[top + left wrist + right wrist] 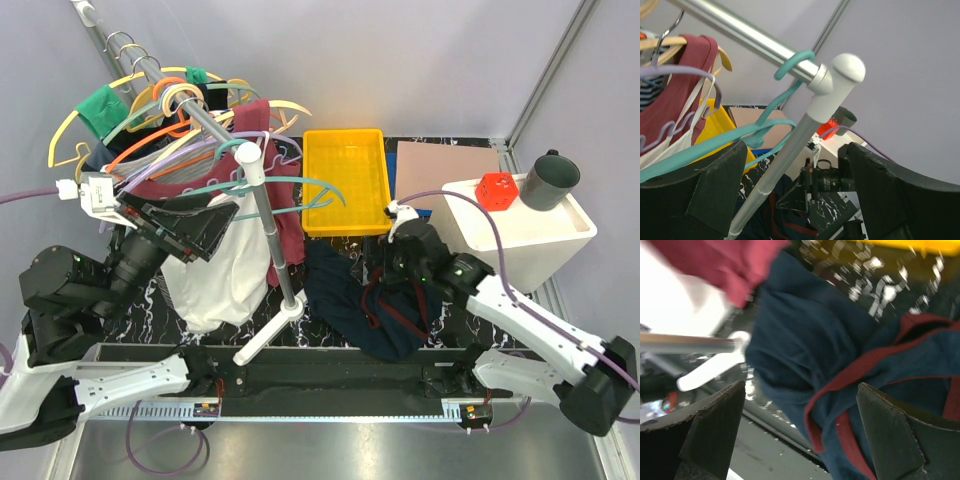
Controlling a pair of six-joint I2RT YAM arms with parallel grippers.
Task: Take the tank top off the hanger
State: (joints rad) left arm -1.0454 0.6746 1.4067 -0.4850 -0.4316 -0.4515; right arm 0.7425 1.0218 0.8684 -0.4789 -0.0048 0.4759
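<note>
tank top [345, 295] crumpled, hanger [318, 187] on rail [740, 31]

Black marbled table [152, 305] — navy tank top [345, 295] heaped; yellow tray [350, 165]; white bin [520, 245].

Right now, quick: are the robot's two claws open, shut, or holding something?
Left end effector: open, holding nothing.
Right end effector: open above the dark navy cloth tank top, holding nothing.

Rack post [785, 170] stands right before left claw [795, 147].
</note>
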